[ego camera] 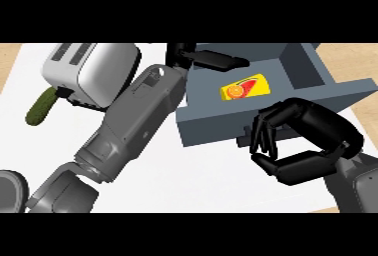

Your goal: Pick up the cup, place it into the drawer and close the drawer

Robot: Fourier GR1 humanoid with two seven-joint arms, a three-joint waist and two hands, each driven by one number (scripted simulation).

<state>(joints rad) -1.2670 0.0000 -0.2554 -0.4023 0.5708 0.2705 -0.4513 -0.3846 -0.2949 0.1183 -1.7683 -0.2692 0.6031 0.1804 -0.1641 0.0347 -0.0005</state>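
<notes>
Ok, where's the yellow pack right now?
Head view, right of centre: the yellow pack lies inside the open drawer, between the left hand at its far-left corner and the right hand at its front.

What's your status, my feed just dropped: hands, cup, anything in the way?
Left hand open over the drawer's far-left rim. Right hand curled at drawer front, gripping nothing visible. Yellow orange-labelled item lies inside, drawer open. Toaster, cucumber well clear.
</notes>
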